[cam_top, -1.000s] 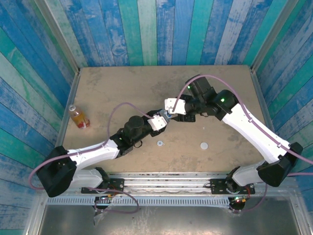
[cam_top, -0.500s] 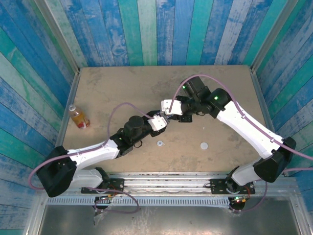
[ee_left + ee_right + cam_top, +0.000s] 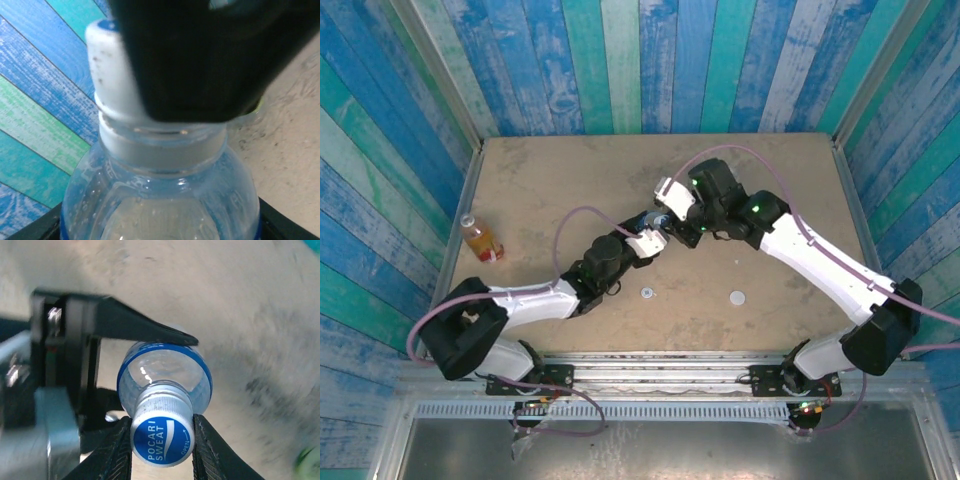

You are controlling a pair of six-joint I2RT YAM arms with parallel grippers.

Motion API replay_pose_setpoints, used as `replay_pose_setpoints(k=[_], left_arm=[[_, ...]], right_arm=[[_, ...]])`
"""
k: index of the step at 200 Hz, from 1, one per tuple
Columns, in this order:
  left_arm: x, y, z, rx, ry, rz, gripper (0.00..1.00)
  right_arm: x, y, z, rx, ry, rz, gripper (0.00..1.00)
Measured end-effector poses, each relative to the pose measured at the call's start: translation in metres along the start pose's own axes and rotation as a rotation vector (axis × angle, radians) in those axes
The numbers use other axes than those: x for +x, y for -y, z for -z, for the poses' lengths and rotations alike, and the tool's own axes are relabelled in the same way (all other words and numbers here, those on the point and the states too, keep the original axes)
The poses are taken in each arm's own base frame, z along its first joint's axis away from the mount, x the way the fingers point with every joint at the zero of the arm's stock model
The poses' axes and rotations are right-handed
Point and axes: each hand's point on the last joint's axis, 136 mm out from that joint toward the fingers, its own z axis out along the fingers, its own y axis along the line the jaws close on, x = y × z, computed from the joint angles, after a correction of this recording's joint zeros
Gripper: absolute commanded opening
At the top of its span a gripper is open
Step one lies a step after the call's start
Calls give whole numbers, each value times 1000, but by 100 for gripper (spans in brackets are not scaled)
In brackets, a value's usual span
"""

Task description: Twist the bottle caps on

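A clear bottle with a blue label (image 3: 165,375) is tilted above the middle of the table, and my left gripper (image 3: 648,238) is shut on its body. One left finger (image 3: 145,330) lies across the label. On the neck (image 3: 160,145) sits a cap (image 3: 162,441) with grey sides and a blue top. My right gripper (image 3: 162,447) is shut on this cap, a finger against each side. From above, the right gripper (image 3: 667,213) meets the left one over the bottle (image 3: 653,222). In the left wrist view the right gripper's black body covers most of the cap (image 3: 112,75).
A bottle of orange liquid with a red label (image 3: 480,238) stands near the left wall. Two pale caps lie on the table in front: one (image 3: 647,293) below the grippers, one (image 3: 737,297) further right. A pale green blur (image 3: 306,460) shows at the right wrist view's edge.
My right gripper has swung left and away from the bases and closed its fingers on the cap. My left arm has reached further in with the bottle.
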Motion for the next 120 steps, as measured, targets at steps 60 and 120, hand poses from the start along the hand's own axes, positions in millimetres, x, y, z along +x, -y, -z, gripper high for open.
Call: replay_pose_setpoints(k=[60, 120], left_arm=[[2, 3, -3, 10, 0, -33, 0], [1, 42, 11, 227, 37, -47, 0]], right_arm=[[0, 9, 3, 44, 23, -357, 55], [-24, -12, 63, -74, 126, 159, 74]])
